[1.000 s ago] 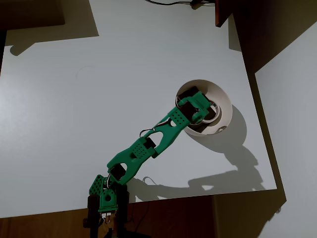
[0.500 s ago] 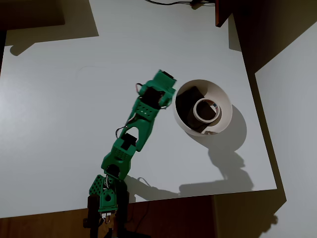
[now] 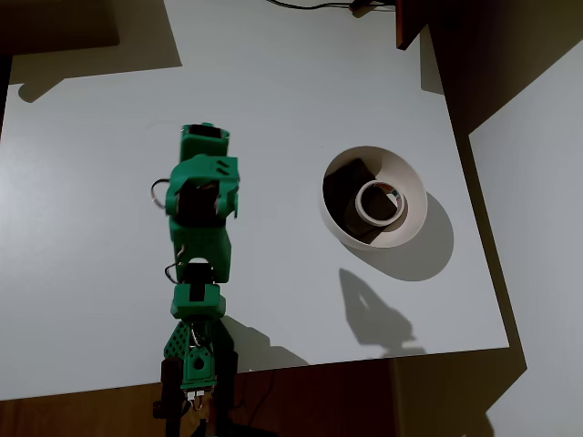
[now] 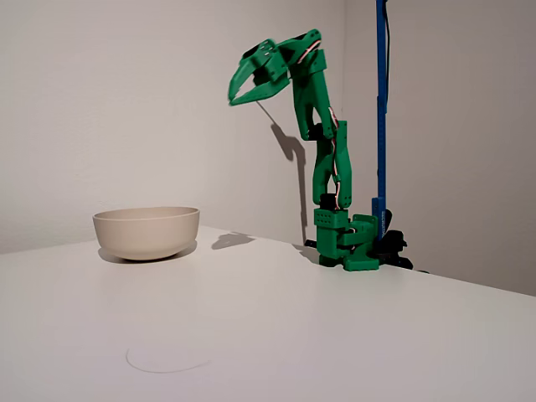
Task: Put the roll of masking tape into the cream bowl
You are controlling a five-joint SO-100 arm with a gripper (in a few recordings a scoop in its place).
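While my green arm (image 4: 331,167) stands raised high over its base, my gripper (image 4: 237,98) hangs in the air far above the white table (image 4: 335,335), pointing toward the side where the cream bowl (image 4: 146,232) sits in the fixed view. My fingers look pressed nearly together at the tips, with at most a thin gap and nothing between them, though the side-on angle makes that hard to judge.

In the overhead view, my gripper (image 3: 205,137) is well apart from the cream bowl (image 3: 412,187), which rests on the right part of the table (image 3: 91,182). The roll of masking tape (image 3: 380,201) lies flat inside the bowl, its wide centre hole facing up. It rests partly on a dark brown block (image 3: 351,187) that also sits in the bowl, toward the bowl's left wall in that view. The bowl throws a soft shadow to its lower right, and my arm's shadow (image 3: 373,309) falls on the table below the bowl.

In the fixed view the bowl stands upright near the table's far edge, its rim hiding what is inside. A blue upright pole (image 4: 382,109) stands just behind my base (image 4: 347,243).
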